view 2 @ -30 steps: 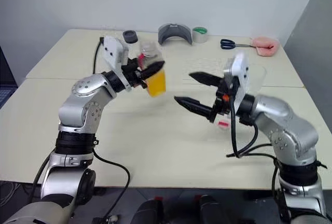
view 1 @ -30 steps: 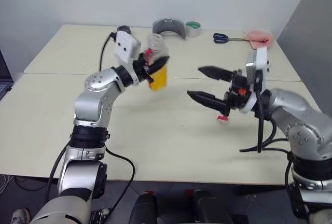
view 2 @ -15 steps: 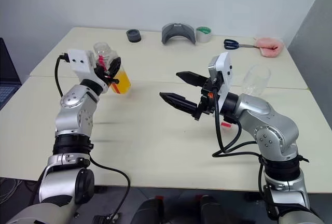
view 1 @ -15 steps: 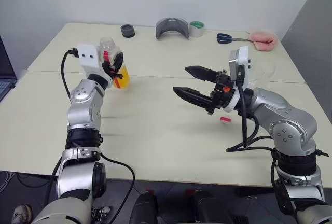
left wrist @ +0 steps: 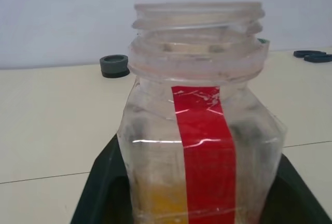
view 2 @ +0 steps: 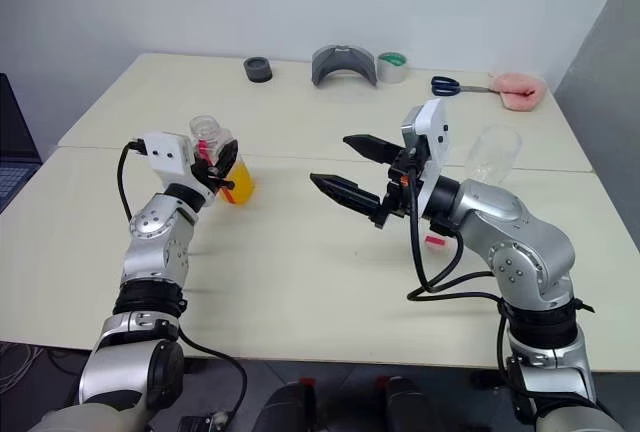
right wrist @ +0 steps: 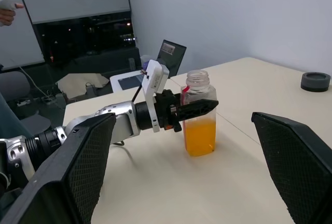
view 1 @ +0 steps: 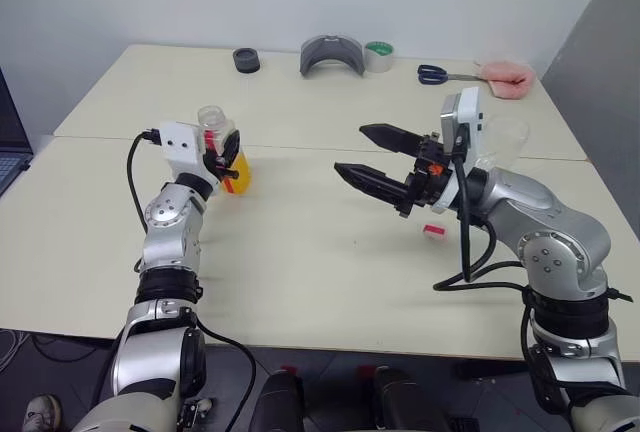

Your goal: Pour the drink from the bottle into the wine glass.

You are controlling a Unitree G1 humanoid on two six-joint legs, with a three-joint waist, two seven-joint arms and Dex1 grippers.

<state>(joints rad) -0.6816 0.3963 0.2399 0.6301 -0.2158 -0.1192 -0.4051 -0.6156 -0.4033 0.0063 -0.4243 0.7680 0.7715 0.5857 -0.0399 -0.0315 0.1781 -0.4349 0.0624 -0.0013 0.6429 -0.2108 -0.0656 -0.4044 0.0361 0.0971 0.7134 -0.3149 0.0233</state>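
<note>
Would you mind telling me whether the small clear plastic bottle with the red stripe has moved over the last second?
Yes. The clear plastic bottle has come down and to the left, away from the grey curved holder at the table's far edge, and now stands upright.

Right hand [view 1: 368, 155] agape, left hand [view 1: 222, 155] low

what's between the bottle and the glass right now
The right gripper and its forearm. The bottle stands on the table at the left gripper; the glass stands upright behind the right arm, so a straight path crosses that arm.
</note>
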